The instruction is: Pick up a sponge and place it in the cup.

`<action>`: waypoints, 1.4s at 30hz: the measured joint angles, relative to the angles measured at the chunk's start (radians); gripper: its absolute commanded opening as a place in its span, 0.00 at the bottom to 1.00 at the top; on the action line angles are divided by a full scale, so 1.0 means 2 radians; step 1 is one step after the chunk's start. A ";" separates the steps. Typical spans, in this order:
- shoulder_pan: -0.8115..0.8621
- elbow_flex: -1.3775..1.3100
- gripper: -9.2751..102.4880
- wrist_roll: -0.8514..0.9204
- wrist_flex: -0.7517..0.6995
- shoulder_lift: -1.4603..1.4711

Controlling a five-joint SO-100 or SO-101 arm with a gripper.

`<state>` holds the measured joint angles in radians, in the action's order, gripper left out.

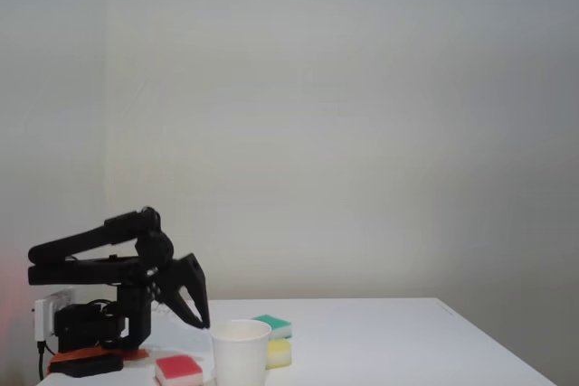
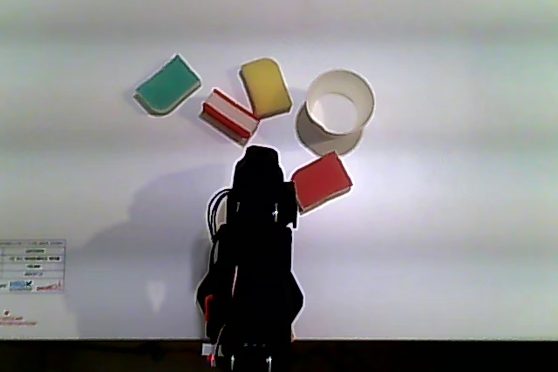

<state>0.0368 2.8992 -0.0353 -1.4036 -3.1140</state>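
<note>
In the other view, looking down on the white tabletop (image 2: 453, 241), a paper label (image 2: 32, 266) is seen at the far left edge. A green-topped sponge (image 2: 167, 84) is found furthest left among the sponges, with a red-and-white sponge (image 2: 229, 115) lying tilted on its side just right of it and touching the yellow sponge (image 2: 265, 86). Below these, the black arm (image 2: 253, 276) is seen folded, and its tool (image 2: 261, 159) is pointed between the sponges; whether the fingers are apart or together cannot be told. A second red sponge (image 2: 322, 180) lies flat just beside the tool on the right, near the base of the cup (image 2: 340, 100), which stands upright.

In the fixed view, the arm (image 1: 99, 259) is seen at the left with the tool (image 1: 194, 300) hanging above the tabletop (image 1: 407, 341). A red sponge (image 1: 178, 370) lies beside the cup (image 1: 241, 353), with the yellow sponge (image 1: 280, 353) and green-topped sponge (image 1: 273, 324) behind it.
</note>
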 measured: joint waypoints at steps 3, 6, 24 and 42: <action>0.002 -0.048 0.08 -0.001 -0.017 0.056; -0.003 -0.094 0.08 -0.002 -0.030 0.105; -0.025 -0.307 0.08 -0.031 0.093 0.428; -0.063 -0.329 0.18 -0.053 0.159 0.512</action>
<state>-0.0890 2.2411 -0.1411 -1.0861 -2.0893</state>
